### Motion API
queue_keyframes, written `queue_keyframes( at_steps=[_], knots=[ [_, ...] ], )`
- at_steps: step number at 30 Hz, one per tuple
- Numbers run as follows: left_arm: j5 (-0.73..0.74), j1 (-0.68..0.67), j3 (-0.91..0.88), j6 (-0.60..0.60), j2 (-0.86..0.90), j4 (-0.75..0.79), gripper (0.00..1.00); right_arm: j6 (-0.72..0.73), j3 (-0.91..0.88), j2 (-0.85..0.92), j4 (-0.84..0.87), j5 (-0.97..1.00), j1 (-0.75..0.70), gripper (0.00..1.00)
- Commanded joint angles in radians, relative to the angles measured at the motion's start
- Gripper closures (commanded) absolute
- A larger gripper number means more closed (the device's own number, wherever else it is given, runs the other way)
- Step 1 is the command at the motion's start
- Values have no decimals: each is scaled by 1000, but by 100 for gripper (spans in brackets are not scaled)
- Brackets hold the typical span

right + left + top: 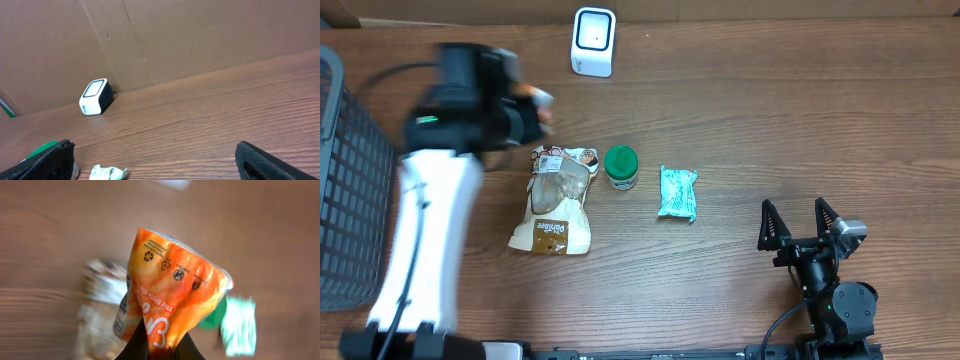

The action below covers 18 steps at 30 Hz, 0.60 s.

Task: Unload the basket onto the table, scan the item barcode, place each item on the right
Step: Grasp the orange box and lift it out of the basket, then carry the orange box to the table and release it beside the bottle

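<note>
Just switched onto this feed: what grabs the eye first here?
The bright orange packet pinched in the left hand, held above the left side of the table. Next, the white scanner at the far edge, and three items lined up mid-table: a tan snack bag, a green-lidded jar, a teal packet.

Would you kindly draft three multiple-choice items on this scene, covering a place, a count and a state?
1. Where is the white scanner? A. Far edge of the table. B. Near edge. C. Among the goods.
2. How many goods lie loose on the table? A. One. B. Three. C. Five.
3. The left hand is: A. open, empty. B. shut on an orange packet. C. resting on the table.
Key: A, it stands by the cardboard wall; B, bag, green-lidded jar, teal packet; B, the wrist view shows the packet pinched.
</note>
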Motion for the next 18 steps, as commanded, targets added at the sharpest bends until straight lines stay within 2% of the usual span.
queue_keyframes(
  at_steps=[1, 8, 18],
  knots=[
    [-31, -139, -60, -45, 43, 23, 96, -4, -11, -8, 6, 7, 6, 0],
    [-70, -332, -108, -169, 148, -39, 96, -4, -11, -8, 6, 7, 6, 0],
    [-69, -424, -108, -215, 195, -74, 95, -4, -11, -8, 6, 7, 6, 0]
  ],
)
